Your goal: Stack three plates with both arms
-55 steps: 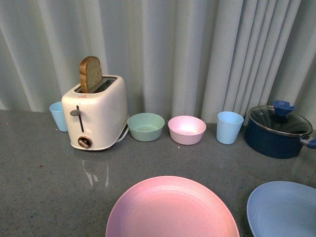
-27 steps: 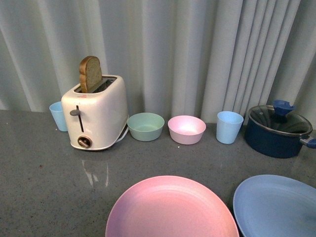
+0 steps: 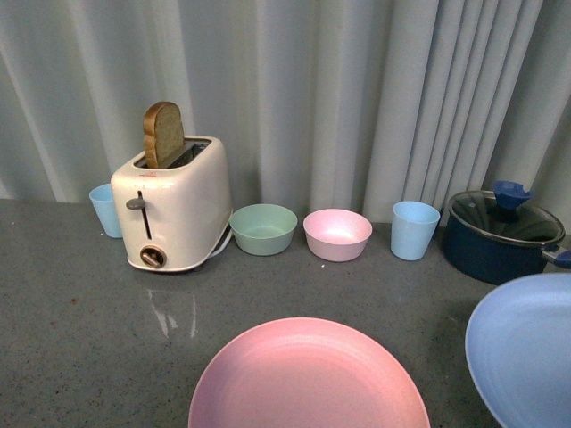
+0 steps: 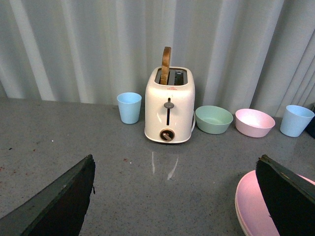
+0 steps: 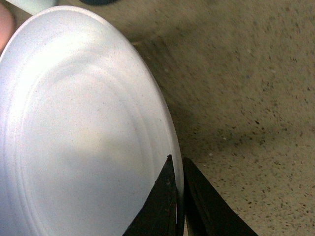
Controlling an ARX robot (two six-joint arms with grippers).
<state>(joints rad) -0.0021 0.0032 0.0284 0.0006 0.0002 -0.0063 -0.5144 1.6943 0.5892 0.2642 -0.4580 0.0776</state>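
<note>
A pink plate lies flat on the grey counter at the near middle; its rim also shows in the left wrist view as the pink plate. The light blue plate hangs tilted above the counter at the right edge. My right gripper is shut on the rim of this light blue plate. My left gripper is open over bare counter, its right finger over the pink plate's edge. Neither gripper shows in the front view.
A white toaster with a slice of bread stands at the back left, a light blue cup beside it. A green bowl, a pink bowl, another blue cup and a lidded dark blue pot line the curtain.
The light blue plate has risen off the counter at the right and tipped up, now partly covering the pot's near side. The pink plate has not moved.
</note>
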